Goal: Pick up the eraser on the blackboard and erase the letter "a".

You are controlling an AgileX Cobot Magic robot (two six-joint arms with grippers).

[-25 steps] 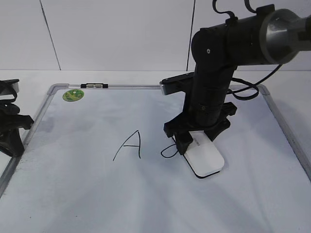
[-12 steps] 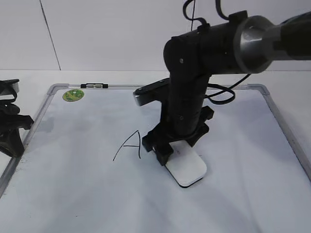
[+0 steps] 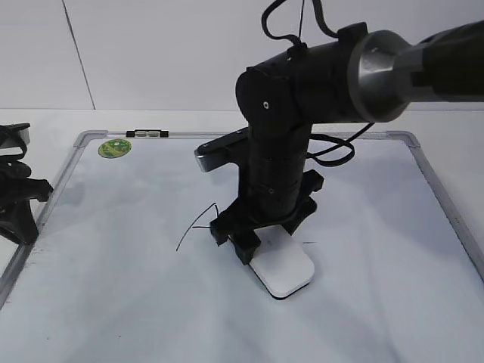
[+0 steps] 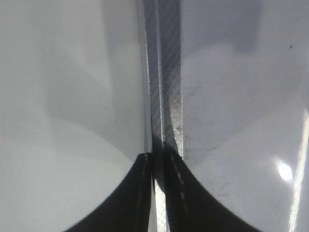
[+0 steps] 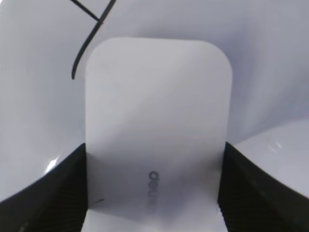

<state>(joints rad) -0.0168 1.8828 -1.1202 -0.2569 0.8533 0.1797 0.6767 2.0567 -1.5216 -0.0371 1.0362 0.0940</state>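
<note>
The white eraser (image 3: 284, 273) lies flat on the blackboard (image 3: 113, 295), and my right gripper (image 3: 262, 236) is shut on its long sides. In the right wrist view the eraser (image 5: 155, 121) fills the space between both dark fingers (image 5: 53, 193), with my right gripper (image 5: 154, 164) across its near end. No letter "a" shows; only a tiny dash (image 3: 306, 243) lies right of the arm. The left strokes of a capital "A" (image 3: 195, 223) show beside the arm, and black strokes (image 5: 89, 36) lie just past the eraser. My left gripper (image 3: 17, 198) stays at the board's left edge, shut and empty.
A green sticker (image 3: 114, 148) and a small black-and-silver clip (image 3: 147, 134) sit at the board's top left. The grey frame (image 4: 164, 96) runs under my left gripper (image 4: 157, 162). The right arm's black cable (image 3: 336, 155) hangs over the board's upper right.
My right gripper has slid the eraser leftward across the spot where the small "a" stood. That letter no longer shows. The arm now hides the capital "A"'s right half.
</note>
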